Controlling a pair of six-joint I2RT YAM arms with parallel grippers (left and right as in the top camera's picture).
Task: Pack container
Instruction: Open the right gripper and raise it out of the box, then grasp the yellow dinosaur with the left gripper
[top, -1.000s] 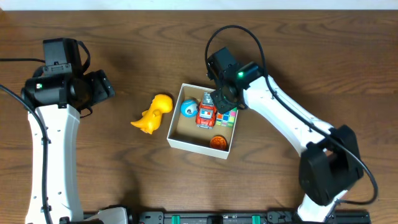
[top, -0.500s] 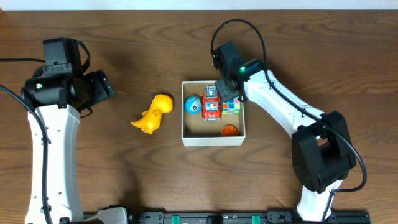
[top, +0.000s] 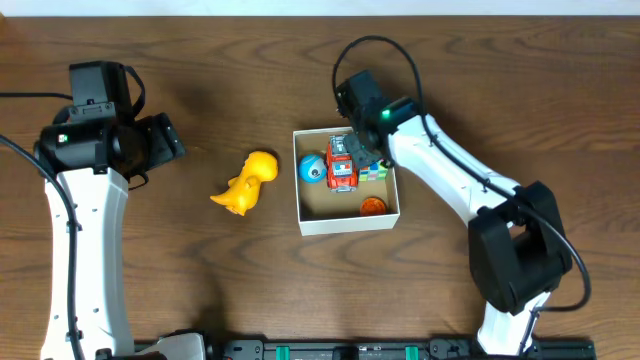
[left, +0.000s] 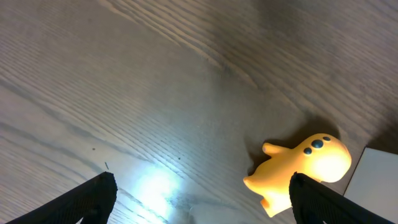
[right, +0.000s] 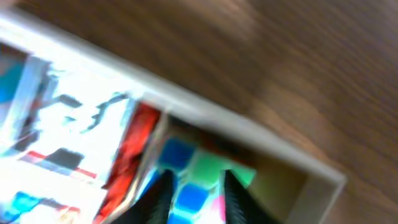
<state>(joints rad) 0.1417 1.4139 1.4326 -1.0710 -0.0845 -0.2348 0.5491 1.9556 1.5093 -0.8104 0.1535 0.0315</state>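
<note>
The container (top: 349, 224), a white-walled square box with a tan inside, sits mid-table. In it are a red truck (top: 341, 167), a blue ball toy (top: 312, 170), a colourful cube (top: 376, 170) and an orange piece (top: 373, 207). A yellow toy animal (top: 246, 182) lies on the table left of it, also in the left wrist view (left: 305, 165). My right gripper (top: 361, 153) is inside the container's far side, fingers close together (right: 198, 180) just over the cube (right: 211, 165), beside the truck (right: 74, 137). My left gripper (top: 170, 140) is open (left: 199, 196), high above the table left of the yellow toy.
The table is dark wood. The container's far wall (right: 249, 127) runs just beyond my right fingers. A container corner (left: 379, 180) shows at the right edge of the left wrist view. The right wrist view is blurred.
The container has turned from tilted to nearly square and shifted right and up with my right gripper inside it. The toys inside moved with it. The left arm and yellow toy have not moved.
</note>
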